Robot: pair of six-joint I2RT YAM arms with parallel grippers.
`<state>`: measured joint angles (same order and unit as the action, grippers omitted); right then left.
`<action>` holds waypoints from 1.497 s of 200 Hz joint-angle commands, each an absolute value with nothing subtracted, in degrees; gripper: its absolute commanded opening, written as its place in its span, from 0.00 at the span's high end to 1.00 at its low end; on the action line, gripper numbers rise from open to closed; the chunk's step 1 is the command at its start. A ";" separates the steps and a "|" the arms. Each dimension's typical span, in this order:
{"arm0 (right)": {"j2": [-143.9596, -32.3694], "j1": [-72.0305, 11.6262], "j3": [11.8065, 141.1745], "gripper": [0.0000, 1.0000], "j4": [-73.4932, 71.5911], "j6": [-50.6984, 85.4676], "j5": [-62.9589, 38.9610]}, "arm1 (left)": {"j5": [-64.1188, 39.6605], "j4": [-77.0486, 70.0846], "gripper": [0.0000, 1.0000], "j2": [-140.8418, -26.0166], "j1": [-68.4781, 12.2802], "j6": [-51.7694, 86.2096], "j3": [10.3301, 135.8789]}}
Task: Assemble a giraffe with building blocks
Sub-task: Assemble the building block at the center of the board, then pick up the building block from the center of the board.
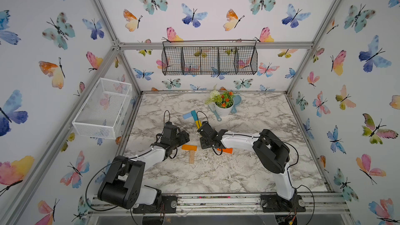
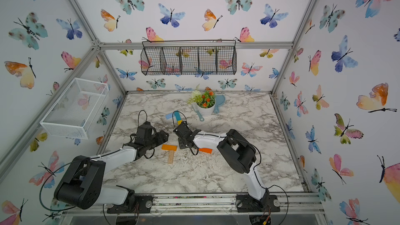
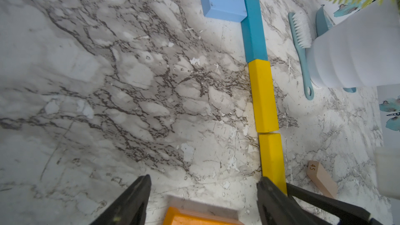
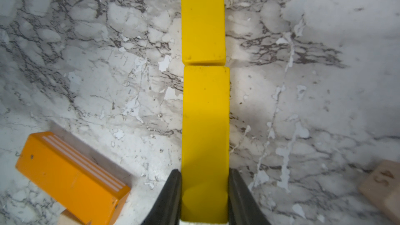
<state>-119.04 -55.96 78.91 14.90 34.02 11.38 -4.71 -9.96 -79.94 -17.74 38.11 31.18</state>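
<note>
Jaws of our right gripper [image 4: 204,173] clamp the near yellow block [image 4: 205,115], end to end with the neck [image 3: 258,72] (teal, then yellow) on the marble table [image 1: 259,169], while we see our left gripper [image 3: 204,178] spread wide by an orange block [image 3: 194,217].

— The arms?
— Left arm [image 1: 149,154] and right arm [image 1: 238,139]: white shells, bulky black joints, thin black cables [image 1: 166,111] looping outside.
— And the ends?
— Left gripper [image 3: 204,177] has black tapered fingers [image 3: 134,200]; black base plates [image 1: 272,208] carry silver screws [image 1: 173,203].
</note>
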 commanded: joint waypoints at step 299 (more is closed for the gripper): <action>-77.46 -36.05 29.61 0.12 -11.33 32.31 30.84 | 12.45 -4.27 0.26 -87.09 -47.48 13.61 49.51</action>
